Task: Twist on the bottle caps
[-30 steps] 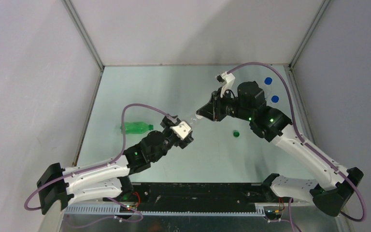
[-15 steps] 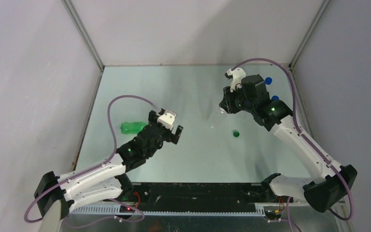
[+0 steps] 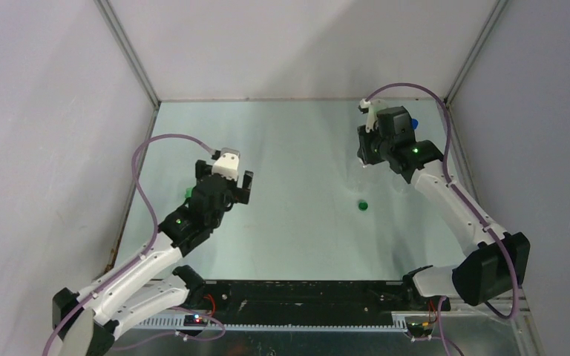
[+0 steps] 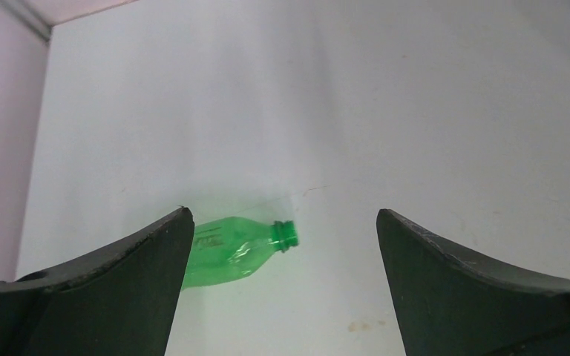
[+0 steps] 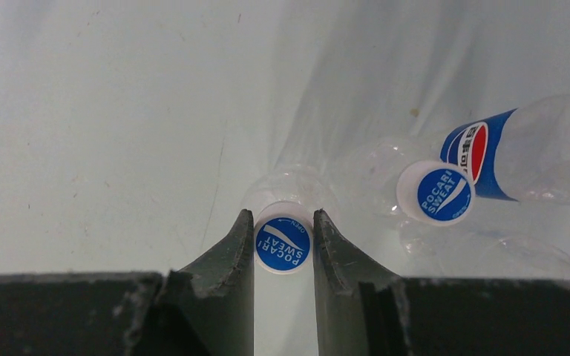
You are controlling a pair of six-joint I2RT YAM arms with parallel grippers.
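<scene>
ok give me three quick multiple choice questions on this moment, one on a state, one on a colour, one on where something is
1. The left tool is: A open and empty; B shut on a cap; C shut on a bottle.
2. The bottle lying on its side ahead of it is: A red; B clear; C green.
3. The dark green cap is: A screwed on that bottle; B loose on the table; C held in the left tool.

Answers: 1 A, its fingers stand wide apart with nothing between them. 2 C, the left wrist view shows a translucent green body. 3 B, the top view shows it lying alone on the table surface.
</scene>
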